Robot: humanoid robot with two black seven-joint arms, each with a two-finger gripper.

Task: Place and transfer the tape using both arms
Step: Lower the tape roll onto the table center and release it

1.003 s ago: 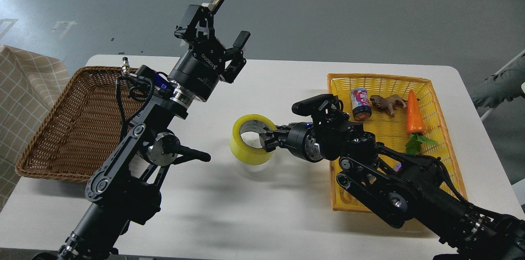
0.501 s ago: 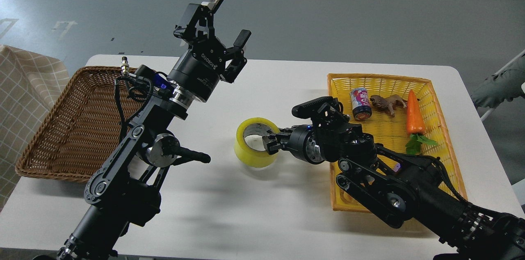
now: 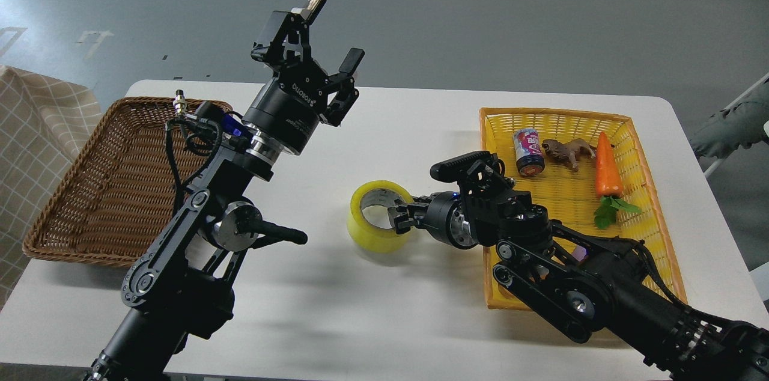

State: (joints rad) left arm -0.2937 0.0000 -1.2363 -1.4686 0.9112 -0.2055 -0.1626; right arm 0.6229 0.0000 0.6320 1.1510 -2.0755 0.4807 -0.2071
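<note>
1 roll of yellow tape (image 3: 377,217) sits near the middle of the white table (image 3: 384,321), tilted so that its open core faces up and toward the near side, its axis leaning rather than upright. The right gripper (image 3: 399,219) is clamped on the roll's right wall, 1 finger inside the core and 1 outside. The left gripper (image 3: 327,38) is raised over the far left part of the table, its 2 fingers spread apart and holding nothing. There are 2 baskets: 1 brown wicker basket (image 3: 78,188) at the left and 1 yellow basket (image 3: 655,213) at the right. The yellow one holds 1 can (image 3: 528,152), 1 small brown toy animal (image 3: 568,151) and 1 carrot (image 3: 607,170).
</note>
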